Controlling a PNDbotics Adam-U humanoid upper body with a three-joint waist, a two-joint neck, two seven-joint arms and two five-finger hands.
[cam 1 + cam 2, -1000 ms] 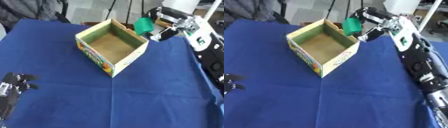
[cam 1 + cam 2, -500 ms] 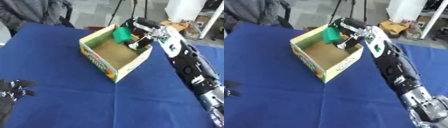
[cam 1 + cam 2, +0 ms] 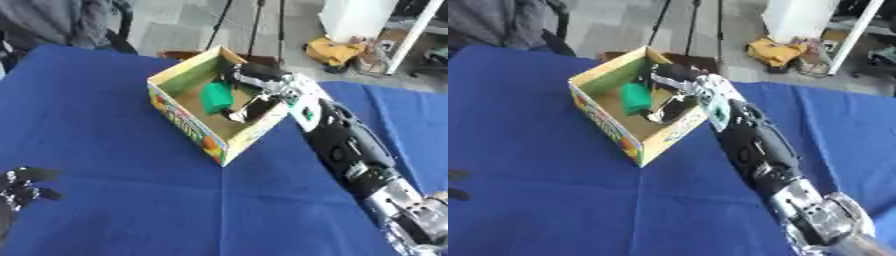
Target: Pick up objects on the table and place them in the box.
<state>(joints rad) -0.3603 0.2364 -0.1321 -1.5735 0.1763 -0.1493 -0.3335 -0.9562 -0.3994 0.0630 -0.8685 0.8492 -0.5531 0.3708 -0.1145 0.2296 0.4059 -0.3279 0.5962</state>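
Hovering at the lower-left corner over the blue counter (image 3: 114, 150): left hand (image 3: 19, 187), fingers spread, holding nothing. Box (image 3: 188, 122) sits mid-counter, open top. Green block (image 3: 215, 97) is inside the box, right hand (image 3: 258, 92) curled around it over the rim.

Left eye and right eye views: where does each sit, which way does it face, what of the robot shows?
Left eye view: in the head, looking down at the blue table; the right hand reaches into the box with the green object; left hand idle, fingers pointing right, lower left.
Right eye view: beside it, same downward aim; right arm fills the lower right, left hand barely shows at the left edge.
Shared: same moment, box, green object, right hand, floor clutter beyond.
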